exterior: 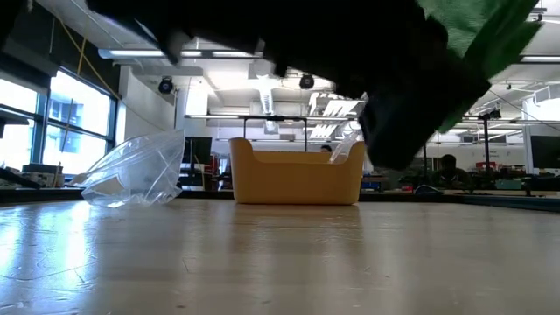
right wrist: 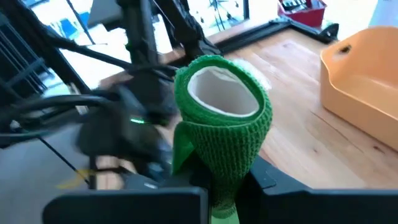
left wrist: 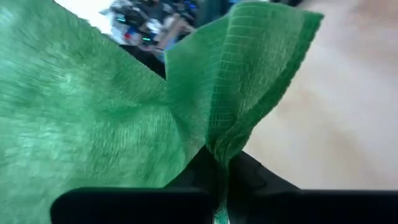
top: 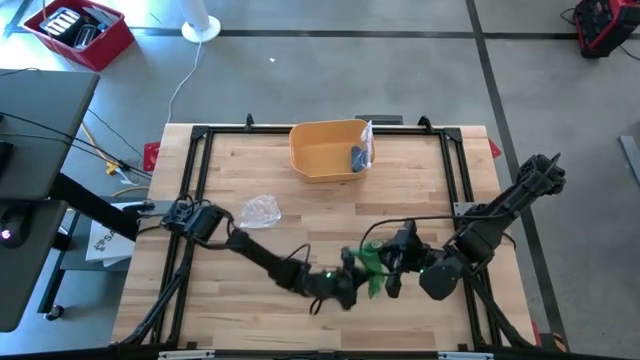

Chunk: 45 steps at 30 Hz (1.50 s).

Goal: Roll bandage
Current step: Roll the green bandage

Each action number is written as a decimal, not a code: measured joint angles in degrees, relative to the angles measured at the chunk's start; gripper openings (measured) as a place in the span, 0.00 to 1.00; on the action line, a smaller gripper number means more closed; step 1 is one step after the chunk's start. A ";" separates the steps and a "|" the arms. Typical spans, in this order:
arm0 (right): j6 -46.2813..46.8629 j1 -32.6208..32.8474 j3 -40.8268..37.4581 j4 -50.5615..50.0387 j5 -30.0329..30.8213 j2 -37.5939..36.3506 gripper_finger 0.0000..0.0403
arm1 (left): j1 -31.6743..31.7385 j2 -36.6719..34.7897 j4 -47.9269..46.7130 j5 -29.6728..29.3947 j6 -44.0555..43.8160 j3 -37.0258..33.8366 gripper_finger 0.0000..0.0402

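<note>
Above the wooden table (top: pixel 300 200), the green bandage roll (right wrist: pixel 224 124) is clamped by the right gripper (top: pixel 392 262) and its loose tail (left wrist: pixel 249 81) pinched by the left gripper (top: pixel 350 280) — tension should be kept even while winding.

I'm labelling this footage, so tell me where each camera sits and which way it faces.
High view: overhead, looking down; both arms, green bandage between left tool and right tool.
Low view: tabletop level, facing yellow bin, plastic bag; dark arm overhead.
Left wrist: its tool shut on bandage tail.
Right wrist: its tool shut on the roll.
Shared: bandage in all views.
</note>
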 joint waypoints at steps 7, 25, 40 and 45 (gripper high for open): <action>19.55 -0.30 -1.95 -24.56 0.66 -0.04 0.06 | -11.57 -6.21 -18.01 -11.87 -14.84 0.04 0.01; 34.08 4.75 -8.53 -28.81 2.03 -0.02 0.06 | -26.93 -16.14 -72.87 -46.21 -70.53 0.04 0.00; -8.00 6.48 -0.30 0.19 3.75 -0.02 0.06 | -21.80 -16.48 -91.08 -47.03 -92.21 0.04 0.27; -9.13 6.46 -0.09 -0.25 7.13 -0.02 0.06 | -22.79 -16.48 -84.15 -36.74 -85.05 0.04 0.39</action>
